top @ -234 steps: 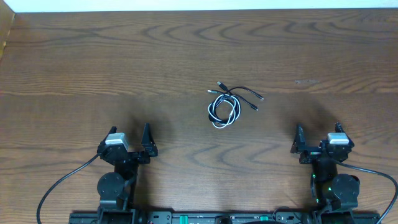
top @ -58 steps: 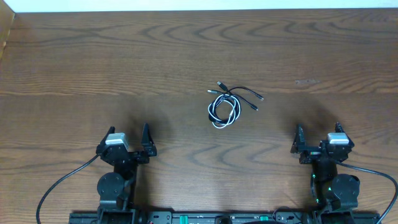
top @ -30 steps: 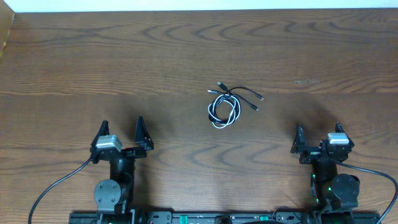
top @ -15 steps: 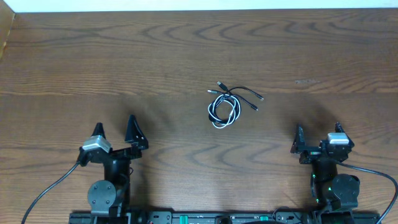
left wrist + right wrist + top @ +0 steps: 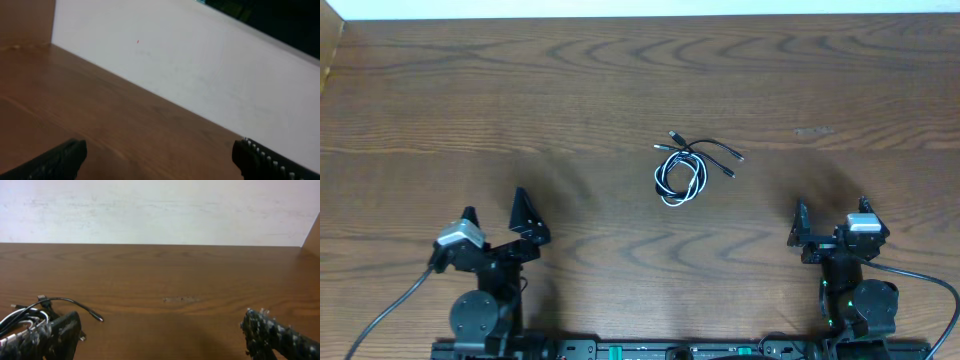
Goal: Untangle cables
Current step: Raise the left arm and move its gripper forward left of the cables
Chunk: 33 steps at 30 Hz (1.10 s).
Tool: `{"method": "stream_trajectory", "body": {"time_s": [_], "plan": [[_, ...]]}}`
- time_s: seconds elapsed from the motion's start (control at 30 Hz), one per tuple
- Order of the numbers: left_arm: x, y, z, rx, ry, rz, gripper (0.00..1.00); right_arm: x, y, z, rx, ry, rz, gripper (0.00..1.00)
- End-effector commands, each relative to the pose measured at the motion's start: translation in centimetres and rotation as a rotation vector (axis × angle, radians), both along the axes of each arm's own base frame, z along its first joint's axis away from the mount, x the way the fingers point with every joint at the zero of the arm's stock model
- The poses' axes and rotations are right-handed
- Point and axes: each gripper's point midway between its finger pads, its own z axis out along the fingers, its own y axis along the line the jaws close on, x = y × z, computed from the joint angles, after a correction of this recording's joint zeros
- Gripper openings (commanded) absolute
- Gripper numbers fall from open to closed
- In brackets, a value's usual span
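Dark wooden tabletop (image 5: pixel 570 80) fills the overhead view, with a white wall (image 5: pixel 620 8) along its far edge. The cables (image 5: pixel 682 172) lie in one small bundle a little right of the centre, touching nothing else. The long axis of the bundle runs about from 7 o'clock to 1 o'clock: the white cord (image 5: pixel 666 192) is coiled at the near end, and the loose plug ends (image 5: pixel 739 158) fan out at the far end.

Both arms sit at the near edge. On the left arm (image 5: pixel 480 275) the jaws are wide open and hold nothing. They point toward 11 o'clock, while the bundle lies at about 2 o'clock from them, so they face away from it. On the right arm (image 5: pixel 850 255) the jaws are also wide open and empty. They point to 12 o'clock, and the bundle is at about 10 o'clock from them. I judge the right jaws to be somewhat nearer, but both are well apart from the cables.

Several things are hard to see. The left wrist view shows only tabletop and wall, no cables. In the right wrist view the bundle sits at the lower left, partly behind one finger (image 5: pixel 55 332) and cut by the frame edge. From above, the crossings inside the bundle are too small to read, and I cannot count the black cords.
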Motion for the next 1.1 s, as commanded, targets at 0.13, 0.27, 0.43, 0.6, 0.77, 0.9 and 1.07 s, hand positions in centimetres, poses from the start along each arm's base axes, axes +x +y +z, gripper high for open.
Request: {"method": "stream_trajectory", "body": {"time_s": [0.13, 0.27, 0.43, 0.6, 0.77, 0.9, 1.07], "plan": [[0.5, 0.6, 4.9, -0.024, 0.064, 0.038, 0.98, 0.0, -0.3, 0.0, -0.012, 0.000, -0.014, 0.99], [2.9, -0.6, 4.7, -0.039, 0.167, -0.018, 0.98, 0.0, -0.3, 0.0, -0.012, 0.000, -0.014, 0.99], [6.5, -2.4, 3.4, -0.052, 0.308, -0.112, 0.98, 0.0, -0.3, 0.0, -0.012, 0.000, -0.014, 0.99], [8.9, -3.2, 0.4, -0.063, 0.502, -0.142, 0.98, 0.0, -0.3, 0.0, -0.012, 0.000, -0.014, 0.99], [11.1, -3.3, -3.2, -0.046, 0.675, -0.143, 0.98, 0.0, -0.3, 0.0, -0.012, 0.000, -0.014, 0.99], [12.1, -3.3, -6.8, -0.009, 0.791, -0.156, 0.98, 0.0, -0.3, 0.0, -0.012, 0.000, -0.014, 0.99], [12.9, -3.4, -10.7, 0.021, 0.907, -0.172, 0.98, 0.0, -0.3, 0.0, -0.012, 0.000, -0.014, 0.99]]}}
